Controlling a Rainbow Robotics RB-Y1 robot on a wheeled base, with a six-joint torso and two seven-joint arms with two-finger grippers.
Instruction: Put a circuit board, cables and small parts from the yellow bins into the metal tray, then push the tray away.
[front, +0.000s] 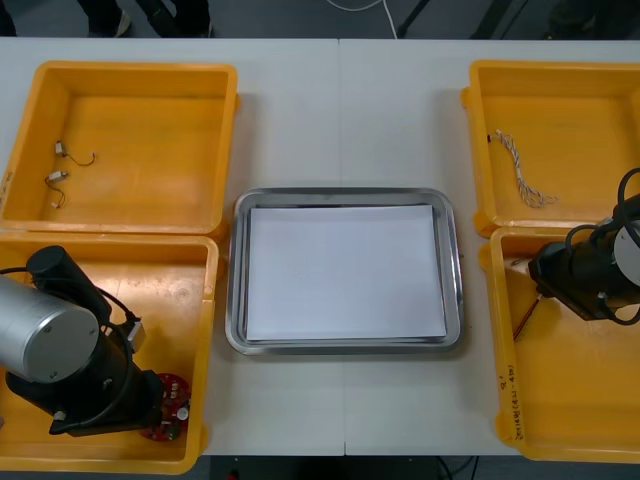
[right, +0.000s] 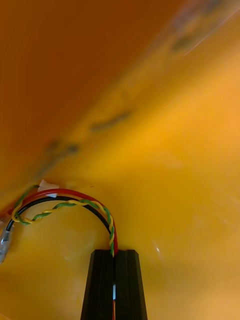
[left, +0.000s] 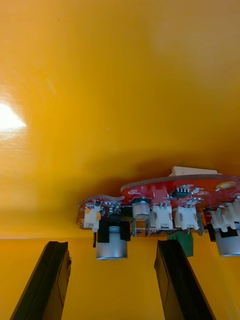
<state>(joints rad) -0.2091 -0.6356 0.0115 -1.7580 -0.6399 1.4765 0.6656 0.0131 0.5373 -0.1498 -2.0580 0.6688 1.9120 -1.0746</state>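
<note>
Left end effector (left: 112, 246), fingers apart, faces the circuit board (left: 165, 200) in the lower-left yellow bin (front: 208, 330); right end effector (right: 114, 257) is clamped on a red and yellow cable (right: 65, 191) in the lower-right yellow bin (front: 580, 410).

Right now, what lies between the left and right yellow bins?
Front view: the metal tray, white inside, on the table. Left gripper is in the near left bin; right gripper pinches a cable in the near right bin.

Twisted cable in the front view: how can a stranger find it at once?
Right of the metal tray, look in the far yellow bin. The twisted cable lies near its left wall, pale and untouched; the red and yellow cable in the near bin is held by the right hand.
</note>
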